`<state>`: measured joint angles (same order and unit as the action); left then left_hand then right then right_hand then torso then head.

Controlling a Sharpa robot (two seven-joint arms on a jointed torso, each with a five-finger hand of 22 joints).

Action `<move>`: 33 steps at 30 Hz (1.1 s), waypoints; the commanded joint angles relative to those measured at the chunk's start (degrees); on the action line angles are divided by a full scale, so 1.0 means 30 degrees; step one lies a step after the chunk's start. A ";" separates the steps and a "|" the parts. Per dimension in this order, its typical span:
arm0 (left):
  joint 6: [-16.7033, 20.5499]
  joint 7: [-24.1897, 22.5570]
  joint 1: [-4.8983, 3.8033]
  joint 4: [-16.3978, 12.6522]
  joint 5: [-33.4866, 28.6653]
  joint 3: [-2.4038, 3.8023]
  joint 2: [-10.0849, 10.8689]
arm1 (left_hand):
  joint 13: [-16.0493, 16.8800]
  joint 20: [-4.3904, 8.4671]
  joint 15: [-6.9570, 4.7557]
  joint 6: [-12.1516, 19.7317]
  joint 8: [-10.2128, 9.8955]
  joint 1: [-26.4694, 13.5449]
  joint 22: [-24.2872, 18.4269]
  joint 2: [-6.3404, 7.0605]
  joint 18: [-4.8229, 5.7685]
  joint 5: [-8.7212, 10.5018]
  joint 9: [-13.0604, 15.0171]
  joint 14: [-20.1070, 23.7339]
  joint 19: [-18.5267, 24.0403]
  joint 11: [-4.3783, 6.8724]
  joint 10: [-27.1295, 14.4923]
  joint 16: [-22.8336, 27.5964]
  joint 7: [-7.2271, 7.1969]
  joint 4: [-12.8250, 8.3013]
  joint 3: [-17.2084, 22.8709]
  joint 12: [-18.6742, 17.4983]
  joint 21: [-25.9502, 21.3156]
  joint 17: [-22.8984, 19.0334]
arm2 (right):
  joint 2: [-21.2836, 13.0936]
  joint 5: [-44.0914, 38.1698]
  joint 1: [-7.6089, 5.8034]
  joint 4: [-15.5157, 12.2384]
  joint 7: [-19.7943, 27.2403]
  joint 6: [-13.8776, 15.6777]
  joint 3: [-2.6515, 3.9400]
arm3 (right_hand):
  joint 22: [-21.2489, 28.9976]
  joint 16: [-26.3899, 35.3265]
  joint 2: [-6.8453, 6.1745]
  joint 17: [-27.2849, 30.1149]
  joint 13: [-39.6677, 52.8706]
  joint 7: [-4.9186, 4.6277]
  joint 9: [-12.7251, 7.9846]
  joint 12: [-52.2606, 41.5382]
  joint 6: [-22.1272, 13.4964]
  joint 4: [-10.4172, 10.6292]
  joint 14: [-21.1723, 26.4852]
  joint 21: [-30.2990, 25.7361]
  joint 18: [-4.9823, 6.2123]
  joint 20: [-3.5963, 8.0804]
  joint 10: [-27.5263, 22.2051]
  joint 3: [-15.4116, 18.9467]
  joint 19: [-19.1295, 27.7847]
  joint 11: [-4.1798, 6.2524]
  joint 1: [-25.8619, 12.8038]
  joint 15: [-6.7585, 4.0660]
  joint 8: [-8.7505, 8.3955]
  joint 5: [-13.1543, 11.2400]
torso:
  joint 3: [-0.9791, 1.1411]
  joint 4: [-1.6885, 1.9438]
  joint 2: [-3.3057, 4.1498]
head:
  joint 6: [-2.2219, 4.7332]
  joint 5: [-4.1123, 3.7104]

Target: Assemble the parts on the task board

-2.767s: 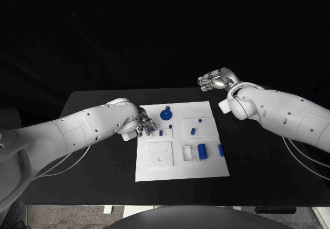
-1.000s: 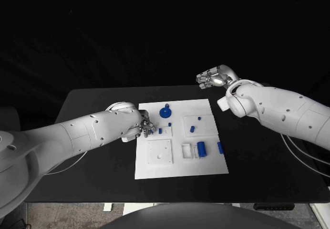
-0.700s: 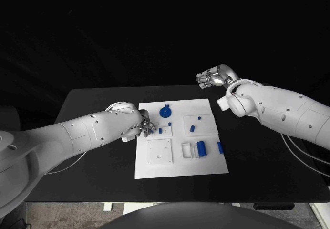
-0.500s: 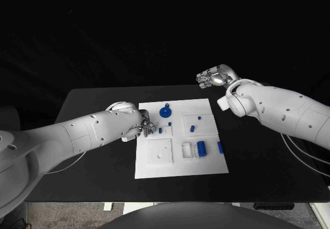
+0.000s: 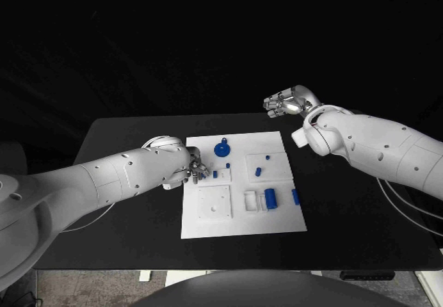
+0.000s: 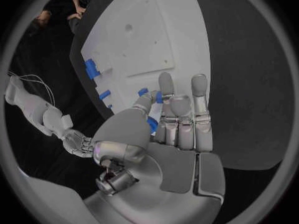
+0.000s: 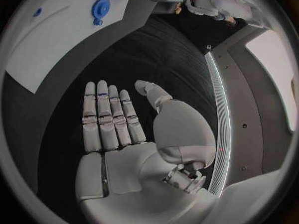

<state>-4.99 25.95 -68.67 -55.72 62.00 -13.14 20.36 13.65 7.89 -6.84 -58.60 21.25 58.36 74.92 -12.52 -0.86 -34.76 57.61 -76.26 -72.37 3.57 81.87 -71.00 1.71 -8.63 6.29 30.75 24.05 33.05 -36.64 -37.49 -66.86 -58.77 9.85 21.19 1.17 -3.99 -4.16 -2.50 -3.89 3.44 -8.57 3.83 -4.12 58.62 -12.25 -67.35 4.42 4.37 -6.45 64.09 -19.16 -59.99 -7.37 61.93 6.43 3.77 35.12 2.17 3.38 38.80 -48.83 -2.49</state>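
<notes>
Task board [image 5: 242,214] lay unmoved on the table [image 5: 129,134], left hand [image 5: 194,171] still pinched a small blue part [image 6: 151,125] in its fingers [image 6: 167,92], right hand [image 5: 288,103] stayed raised, fingers straight, holding nothing.

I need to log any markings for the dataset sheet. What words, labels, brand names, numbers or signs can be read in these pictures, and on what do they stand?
None can be read.
The task board shows bare white, with no print on it.
The blue parts, such as the round one, carry no markings that show.
The left hand and right hand show no legible lettering in the head view or wrist views.
</notes>
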 commanded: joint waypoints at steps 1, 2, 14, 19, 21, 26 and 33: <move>-0.0403 -0.0027 0.0043 -0.0078 0.0044 -0.0021 -0.0006 | -0.0020 0.0060 -0.0049 -0.0666 -0.0091 0.0350 0.0372 -0.0142 -0.0010 -0.0060 0.0000 -0.0013 0.0070 -0.0011 -0.0081 -0.0083 -0.0713 -0.1608 0.1471 0.0119 -0.0007 -0.0006 | 0.0024 -0.0019 0.0008 -0.0002 0.0121 -0.0281 0.0003 | 0.0031 0.0088 -0.0181 0.0030 -0.0028 -0.0053 -0.0021 0.0076 -0.0053 0.0032 0.0114 -0.0043 0.0063 0.0025 -0.0087 -0.0112 0.0127 0.0026 -0.0048 0.0004 -0.0056 0.0121 | 0.0003 0.0005 0.0000 | -0.0003 -0.0001; -0.0400 -0.0020 0.0043 -0.0078 0.0044 -0.0021 0.0001 | -0.0020 0.0060 -0.0049 -0.0666 -0.0091 0.0350 0.0372 -0.0142 -0.0010 -0.0060 0.0000 -0.0013 0.0070 -0.0011 -0.0081 -0.0083 -0.0713 -0.1608 0.1471 0.0119 -0.0007 -0.0006 | 0.0025 -0.0018 0.0008 0.0001 0.0120 -0.0284 0.0003 | 0.0031 0.0088 -0.0181 0.0030 -0.0028 -0.0053 -0.0021 0.0076 -0.0053 0.0032 0.0114 -0.0043 0.0063 0.0025 -0.0087 -0.0112 0.0127 0.0026 -0.0048 0.0004 -0.0056 0.0121 | -0.0001 0.0005 0.0001 | 0.0001 -0.0001; -0.0476 0.0015 0.0044 -0.0100 -0.0056 -0.0025 0.0086 | -0.0025 0.0065 -0.0056 -0.0701 -0.0094 0.0348 0.0374 -0.0136 -0.0013 -0.0091 0.0012 -0.0035 0.0056 -0.0003 -0.0046 -0.0118 -0.0721 -0.1640 0.1474 0.0133 -0.0020 0.0036 | 0.0043 -0.0015 0.0008 0.0009 0.0114 -0.0302 0.0003 | 0.0031 0.0088 -0.0181 0.0030 -0.0028 -0.0053 -0.0021 0.0076 -0.0053 0.0032 0.0114 -0.0043 0.0063 0.0025 -0.0087 -0.0112 0.0127 0.0026 -0.0048 0.0004 -0.0056 0.0121 | -0.0009 -0.0004 0.0003 | -0.0025 0.0022; -0.0496 0.0005 0.0043 -0.0119 -0.0100 -0.0025 0.0093 | -0.0030 0.0069 -0.0061 -0.0726 -0.0098 0.0336 0.0376 -0.0133 -0.0012 -0.0111 0.0016 -0.0042 0.0048 -0.0007 -0.0028 -0.0137 -0.0724 -0.1674 0.1486 0.0133 -0.0022 0.0061 | 0.0050 -0.0014 0.0008 0.0008 0.0116 -0.0306 0.0003 | 0.0031 0.0088 -0.0181 0.0030 -0.0028 -0.0053 -0.0021 0.0076 -0.0053 0.0032 0.0114 -0.0043 0.0063 0.0025 -0.0087 -0.0112 0.0127 0.0026 -0.0048 0.0004 -0.0056 0.0121 | -0.0004 -0.0003 0.0007 | -0.0036 0.0022; -0.0491 0.0004 0.0043 -0.0120 -0.0105 -0.0025 0.0092 | -0.0030 0.0069 -0.0061 -0.0726 -0.0098 0.0336 0.0376 -0.0133 -0.0012 -0.0111 0.0016 -0.0042 0.0048 -0.0007 -0.0028 -0.0137 -0.0724 -0.1674 0.1486 0.0133 -0.0022 0.0061 | 0.0048 -0.0012 0.0008 0.0006 0.0116 -0.0306 0.0003 | 0.0031 0.0088 -0.0181 0.0030 -0.0028 -0.0053 -0.0021 0.0076 -0.0053 0.0032 0.0114 -0.0043 0.0063 0.0025 -0.0087 -0.0112 0.0127 0.0026 -0.0048 0.0004 -0.0056 0.0121 | 0.0001 -0.0004 0.0011 | -0.0038 0.0017; -0.0548 0.0014 0.0042 -0.0130 -0.0115 -0.0025 0.0096 | -0.0041 0.0071 -0.0065 -0.0750 -0.0116 0.0334 0.0378 -0.0121 -0.0005 -0.0153 0.0017 -0.0026 0.0058 -0.0020 -0.0031 -0.0132 -0.0721 -0.1728 0.1499 0.0121 -0.0029 0.0039 | 0.0043 -0.0007 0.0008 0.0002 0.0114 -0.0302 0.0003 | 0.0032 0.0092 -0.0186 0.0031 -0.0027 -0.0059 -0.0021 0.0074 -0.0058 0.0040 0.0124 -0.0047 0.0062 0.0021 -0.0088 -0.0119 0.0135 0.0023 -0.0052 0.0006 -0.0055 0.0128 | 0.0008 -0.0002 0.0006 | -0.0047 0.0008; -0.0671 0.0046 0.0042 -0.0121 -0.0119 -0.0025 0.0132 | -0.0043 0.0076 -0.0068 -0.0780 -0.0129 0.0335 0.0383 -0.0104 -0.0004 -0.0233 0.0014 -0.0034 0.0058 -0.0020 -0.0009 -0.0154 -0.0722 -0.1782 0.1520 0.0127 -0.0020 0.0056 | 0.0031 -0.0026 0.0008 -0.0002 0.0117 -0.0299 0.0003 | 0.0032 0.0092 -0.0186 0.0031 -0.0027 -0.0059 -0.0021 0.0074 -0.0058 0.0040 0.0124 -0.0047 0.0062 0.0021 -0.0088 -0.0119 0.0135 0.0023 -0.0052 0.0006 -0.0055 0.0128 | 0.0016 -0.0012 0.0000 | -0.0068 -0.0023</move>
<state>-5.62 25.94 -68.64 -56.03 61.82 -13.14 20.68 13.59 7.89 -6.84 -58.80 20.79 58.44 74.91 -12.44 -0.86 -35.26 57.61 -76.26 -72.37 3.57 81.88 -71.22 1.90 -8.87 6.05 30.96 24.05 33.18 -36.57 -37.47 -66.86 -58.72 9.84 21.10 1.17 -3.99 -4.16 -2.50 -3.90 3.44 -8.57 3.83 -4.12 58.62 -12.25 -67.35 4.42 4.37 -6.45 64.09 -19.16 -59.99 -7.37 61.93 6.43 3.77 35.11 2.19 3.35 38.82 -49.05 -2.54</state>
